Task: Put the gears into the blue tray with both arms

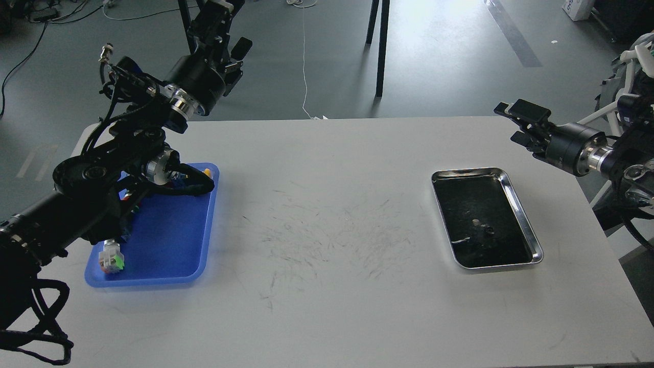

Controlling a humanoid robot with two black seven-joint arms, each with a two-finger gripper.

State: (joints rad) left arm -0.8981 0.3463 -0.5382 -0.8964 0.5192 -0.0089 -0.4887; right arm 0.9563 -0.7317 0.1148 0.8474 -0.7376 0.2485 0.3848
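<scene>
The blue tray lies at the table's left, with my left arm reaching across its far end. It holds coloured push-button parts, among them a white and green one and a yellow cap. No gears can be made out in it. One tiny dark ring-shaped gear lies in the steel tray at the right. My left gripper is raised beyond the table's far left edge, open and empty. Above the table's right edge, beyond the steel tray, my right gripper is open and empty.
The white table has fine dark scratch marks across its middle. Black stand legs rise from the grey floor behind the far edge. Black cable loops hang by my left arm at the lower left.
</scene>
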